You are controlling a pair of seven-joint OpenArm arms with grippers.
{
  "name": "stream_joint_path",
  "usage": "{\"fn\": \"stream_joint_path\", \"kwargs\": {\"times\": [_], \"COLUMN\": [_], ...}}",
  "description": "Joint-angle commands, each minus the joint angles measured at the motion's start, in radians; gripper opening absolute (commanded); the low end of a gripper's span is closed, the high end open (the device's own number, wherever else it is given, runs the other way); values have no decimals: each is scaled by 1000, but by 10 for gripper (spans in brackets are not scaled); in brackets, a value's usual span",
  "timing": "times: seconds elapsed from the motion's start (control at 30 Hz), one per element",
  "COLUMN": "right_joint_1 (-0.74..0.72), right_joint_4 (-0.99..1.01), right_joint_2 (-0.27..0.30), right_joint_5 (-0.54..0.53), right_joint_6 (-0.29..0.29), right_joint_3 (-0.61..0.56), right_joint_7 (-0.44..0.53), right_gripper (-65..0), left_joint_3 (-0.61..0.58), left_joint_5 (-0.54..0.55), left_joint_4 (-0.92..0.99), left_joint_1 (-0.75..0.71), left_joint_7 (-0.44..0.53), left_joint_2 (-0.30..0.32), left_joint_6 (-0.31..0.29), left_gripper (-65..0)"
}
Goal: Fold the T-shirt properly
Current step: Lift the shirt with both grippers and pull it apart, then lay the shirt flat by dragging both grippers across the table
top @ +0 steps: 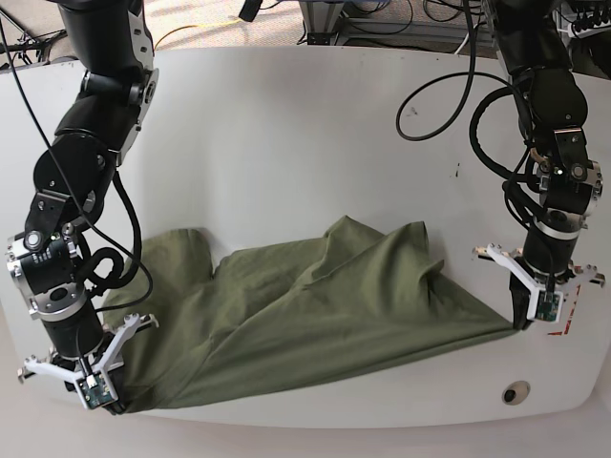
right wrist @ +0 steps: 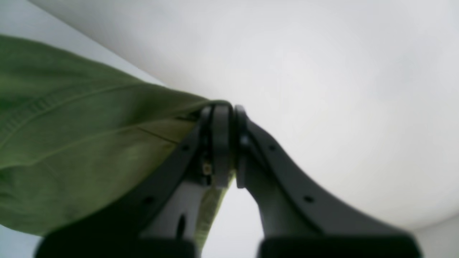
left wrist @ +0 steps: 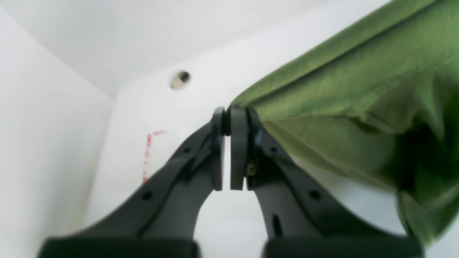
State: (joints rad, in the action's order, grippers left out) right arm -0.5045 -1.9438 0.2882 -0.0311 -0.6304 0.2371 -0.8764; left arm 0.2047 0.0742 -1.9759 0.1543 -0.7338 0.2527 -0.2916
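Both pincers are clamped on one stretched edge of the T-shirt (top: 315, 305): the left gripper (top: 521, 324) at lower right of the base view, the right gripper (top: 113, 405) at lower left. To fold well, move both together and keep that edge taut (slack would bunch). The olive cloth hangs rumpled above the lower middle of the white table (top: 286, 143).

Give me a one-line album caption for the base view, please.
Two arms stretch an olive T-shirt over a white table, left gripper and right gripper each pinching a corner.
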Motion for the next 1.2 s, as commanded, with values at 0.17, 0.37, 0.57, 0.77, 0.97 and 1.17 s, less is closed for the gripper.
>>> {"fn": "stream_joint_path", "kwargs": {"times": [0.17,0.37,0.57,0.77,0.97,1.17], "right_joint_1": [-181,-199,-33,166,341,481], "right_joint_4": [-19,-59,-81,-81,-81,-79], "right_joint_2": [87,102,92,30,-45,-129], "right_joint_5": [7,4,-3,-5,-3,-3], "right_joint_6": [13,11,-18,-58,-68,-68], "right_joint_3": [-54,-54,21,133,229,296], "right_joint_7": [-11,-43,-43,-40,-39,-37], "right_gripper": [-650,-650,-650,-650,-650,-650], "left_joint_3": [-3,-4,-6,-1,-1,-4], "left_joint_5": [-14,-12,-7,-9,-9,-9], "left_joint_4": [-35,-36,-36,-36,-36,-35], "left_joint_1": [242,301,202,-12,-238,-388], "left_joint_7": [-143,-244,-343,-393,-389,-387], "left_joint_2": [10,9,-3,-51,-100,-115], "left_joint_6": [-31,-154,-286,-387,-406,-406], "left_gripper": [-650,-650,-650,-650,-650,-650]}}
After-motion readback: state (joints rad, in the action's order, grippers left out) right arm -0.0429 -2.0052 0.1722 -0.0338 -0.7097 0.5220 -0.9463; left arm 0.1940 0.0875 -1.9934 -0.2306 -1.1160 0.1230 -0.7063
